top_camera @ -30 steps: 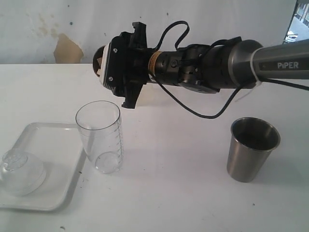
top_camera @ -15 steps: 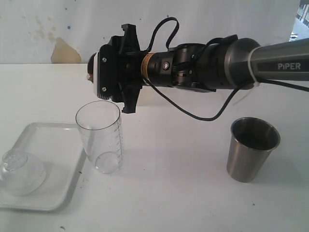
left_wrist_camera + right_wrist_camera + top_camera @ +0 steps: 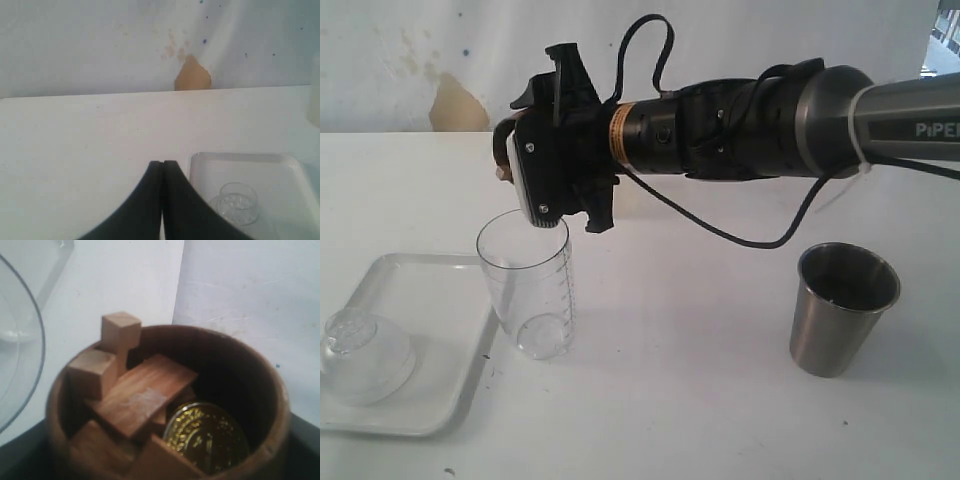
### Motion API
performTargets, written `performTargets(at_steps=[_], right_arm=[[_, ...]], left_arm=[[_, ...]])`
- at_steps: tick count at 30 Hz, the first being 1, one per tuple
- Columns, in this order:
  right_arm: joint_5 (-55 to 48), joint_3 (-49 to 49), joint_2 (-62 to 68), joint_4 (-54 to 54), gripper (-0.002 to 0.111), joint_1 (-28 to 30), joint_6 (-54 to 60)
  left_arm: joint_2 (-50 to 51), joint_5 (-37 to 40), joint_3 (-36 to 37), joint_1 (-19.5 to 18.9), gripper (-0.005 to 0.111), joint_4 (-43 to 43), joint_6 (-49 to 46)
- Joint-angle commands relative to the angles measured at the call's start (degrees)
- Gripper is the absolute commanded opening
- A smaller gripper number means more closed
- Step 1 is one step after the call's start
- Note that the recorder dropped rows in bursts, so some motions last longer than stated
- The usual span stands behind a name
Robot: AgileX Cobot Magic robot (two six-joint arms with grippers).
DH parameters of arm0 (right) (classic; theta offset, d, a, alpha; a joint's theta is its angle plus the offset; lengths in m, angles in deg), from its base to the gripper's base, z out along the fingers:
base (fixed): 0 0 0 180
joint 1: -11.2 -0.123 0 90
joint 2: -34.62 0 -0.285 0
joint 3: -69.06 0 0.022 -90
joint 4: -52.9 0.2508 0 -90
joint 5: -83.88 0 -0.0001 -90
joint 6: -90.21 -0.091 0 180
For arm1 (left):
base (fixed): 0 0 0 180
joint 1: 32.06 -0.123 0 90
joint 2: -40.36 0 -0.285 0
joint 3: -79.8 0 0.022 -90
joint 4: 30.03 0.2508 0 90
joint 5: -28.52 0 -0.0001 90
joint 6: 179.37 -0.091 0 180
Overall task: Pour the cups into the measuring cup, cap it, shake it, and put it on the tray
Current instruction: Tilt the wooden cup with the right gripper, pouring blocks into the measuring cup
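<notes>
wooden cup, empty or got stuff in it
Not empty: wooden blocks and a gold coin sit inside the wooden cup.

- The exterior view is lit brightly and evenly; the white table [image 3: 700, 400] is almost washed out.
- Only faint, soft shadows are cast at the measuring cup [image 3: 525, 285] and at the steel cup [image 3: 842, 308] well to its right.
- A pale sheen is seen on the grey arm [image 3: 895, 108] above the steel cup.
- The left wrist view is rendered hazy and bluish; the left gripper [image 3: 162, 164] is reduced to a dark, soft-edged silhouette.
- In the right wrist view the wooden cup [image 3: 170, 410] is shadowed inside, a gold disc [image 3: 207, 437] glints, and the measuring cup's rim beside it is blurred.
</notes>
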Motion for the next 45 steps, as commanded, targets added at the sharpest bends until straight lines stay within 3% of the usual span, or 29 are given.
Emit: performTargets(at_steps=[1, 45], right_arm=[[-0.4, -0.46, -0.67, -2.34, 0.0, -0.04, 0.69], [-14.1, -0.57, -0.67, -2.34, 0.0, -4.86, 23.37]], left_arm=[[-0.24, -0.27, 0.15, 0.26, 0.0, -0.37, -0.01], [-0.24, -0.27, 0.15, 0.26, 0.0, -0.37, -0.01]])
